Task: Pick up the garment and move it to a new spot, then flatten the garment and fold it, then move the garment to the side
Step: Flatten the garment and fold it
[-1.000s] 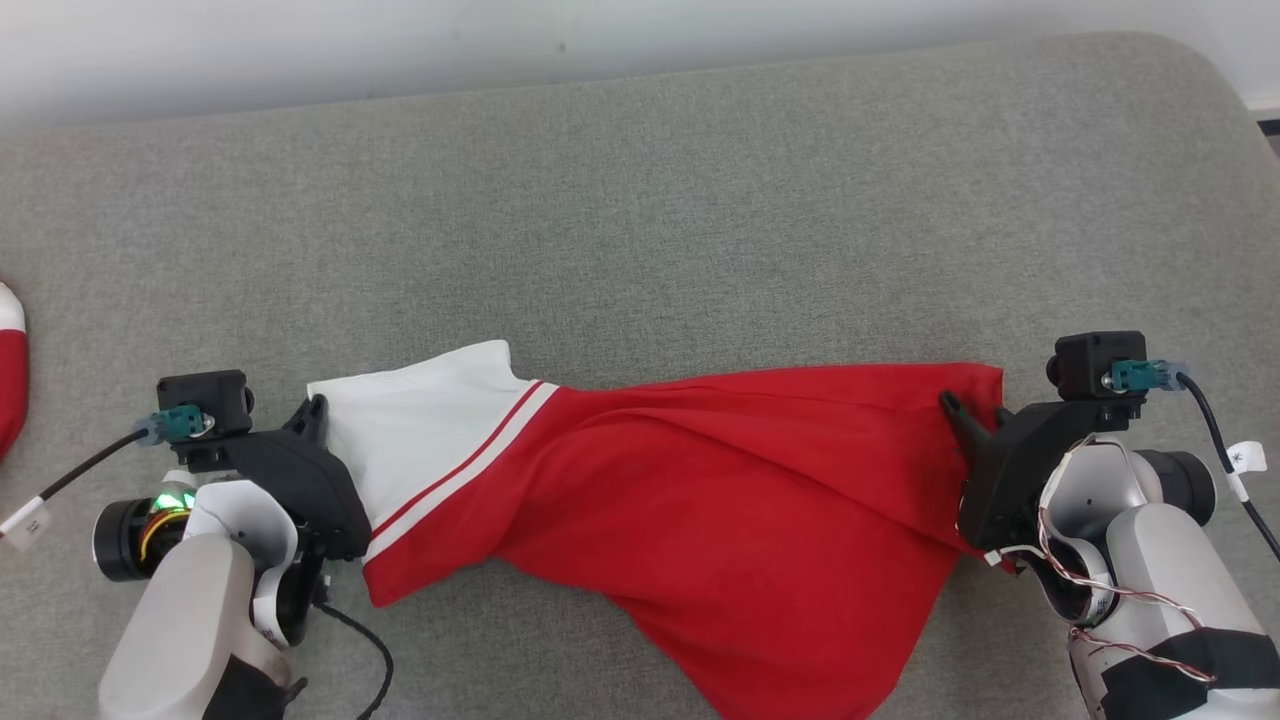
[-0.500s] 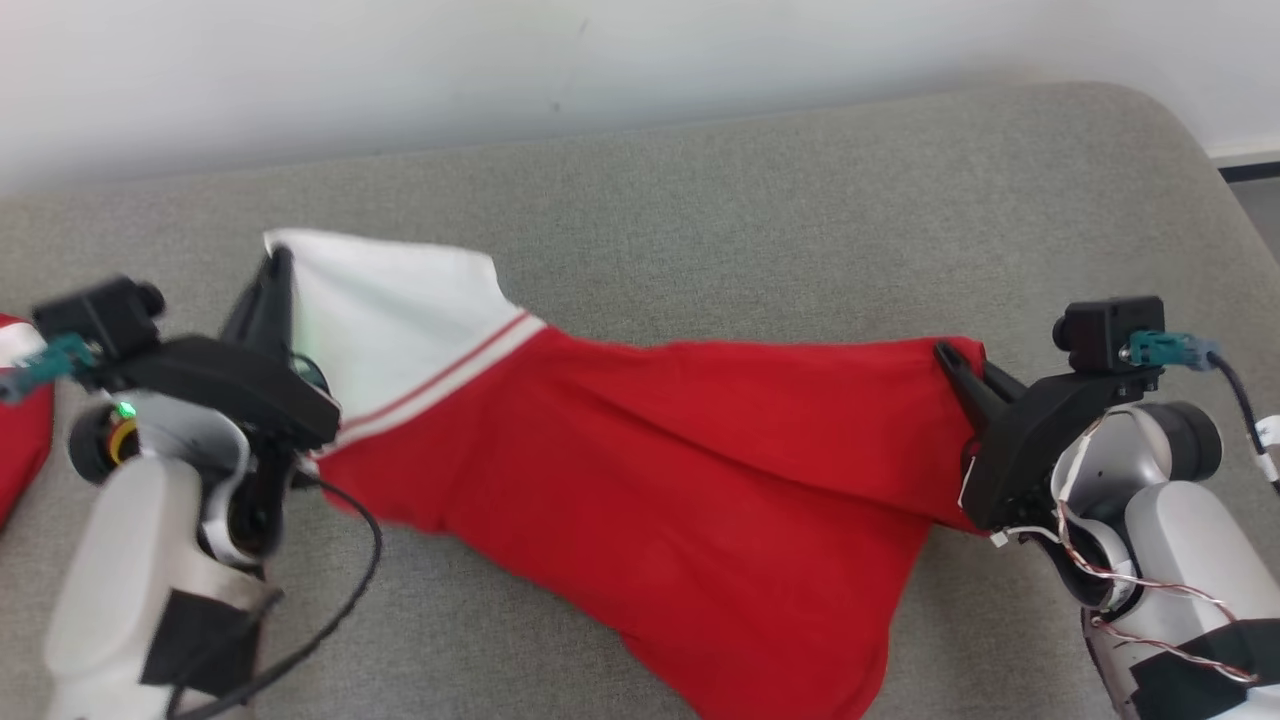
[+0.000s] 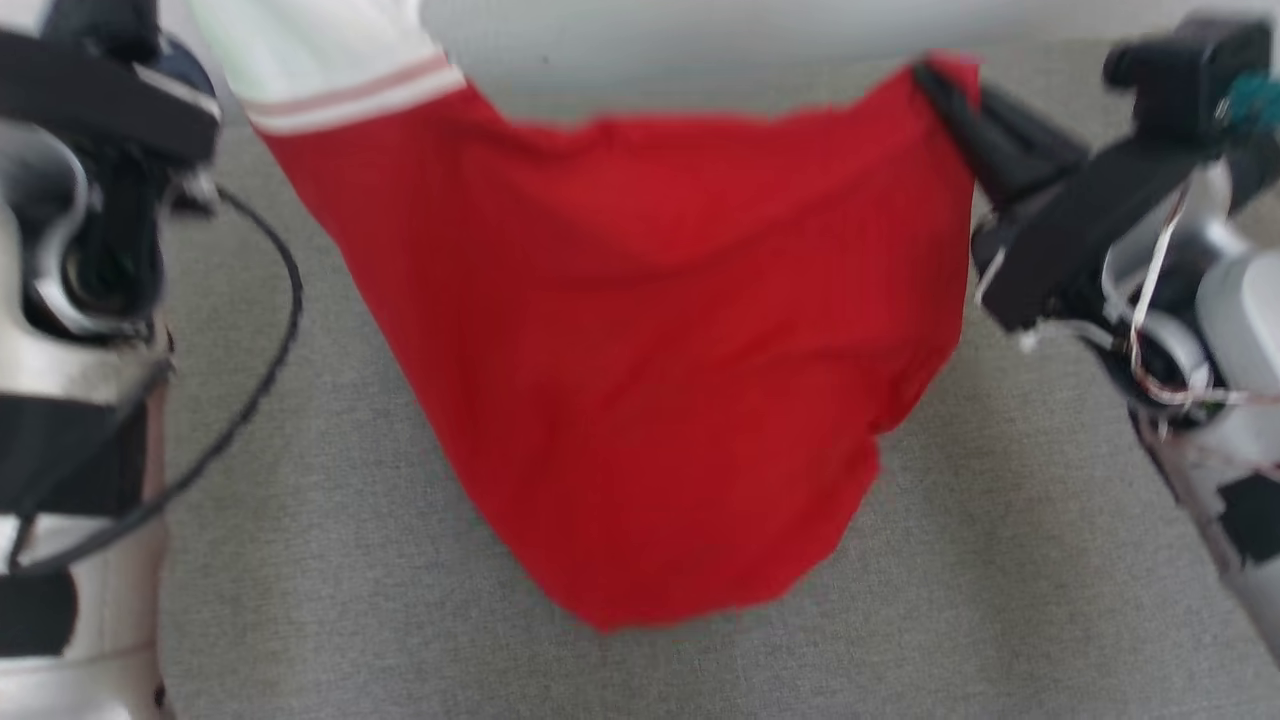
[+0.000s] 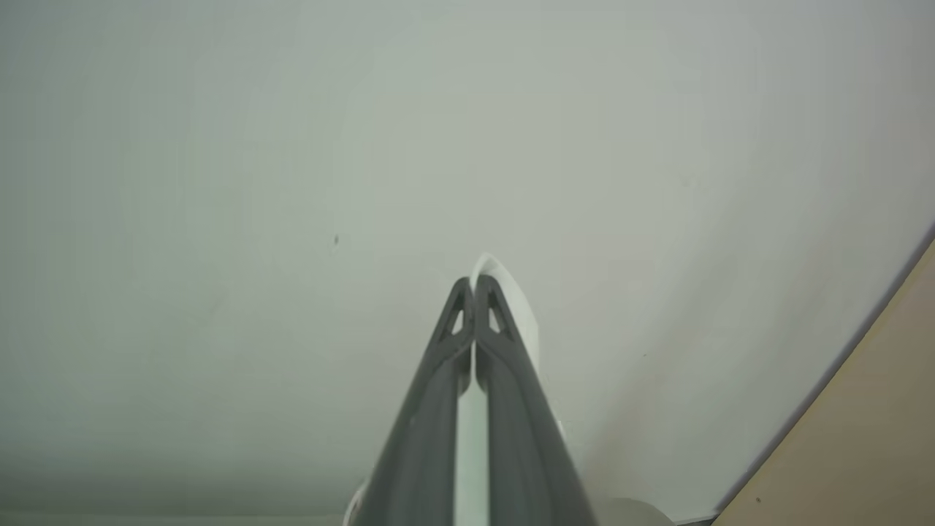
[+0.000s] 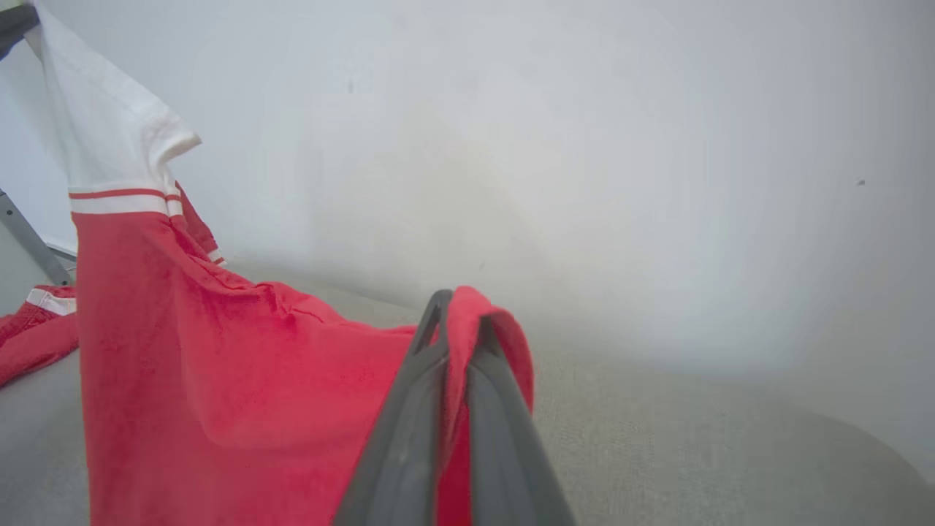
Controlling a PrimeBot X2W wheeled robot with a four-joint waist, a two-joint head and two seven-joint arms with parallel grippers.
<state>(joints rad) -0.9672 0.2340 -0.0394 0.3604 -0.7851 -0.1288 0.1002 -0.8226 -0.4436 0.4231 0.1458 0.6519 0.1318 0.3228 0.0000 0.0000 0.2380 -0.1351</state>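
The garment (image 3: 640, 350), red with a white striped sleeve (image 3: 310, 50), hangs stretched between my two raised grippers, and its lower point reaches down toward the grey cushion (image 3: 300, 600). My left gripper (image 4: 475, 281) is shut on the white cloth (image 4: 515, 310), which sticks out between and beside its fingertips. My right gripper (image 3: 932, 75) is shut on the red corner of the garment (image 5: 219, 380). In the right wrist view the red cloth folds over the tips of that gripper (image 5: 462, 307). The head view is blurred.
A grey cushioned surface (image 5: 694, 438) lies below, against a pale wall (image 4: 292, 146). Another red-and-white piece of cloth (image 5: 36, 336) lies on the cushion beyond the hanging sleeve. A black cable (image 3: 270, 330) loops off my left arm. A tan panel (image 4: 862, 409) shows in the left wrist view.
The garment lay on the cushion a second ago. Both grippers have lifted it, the left first, and it now hangs in the air. The head view has also shifted.
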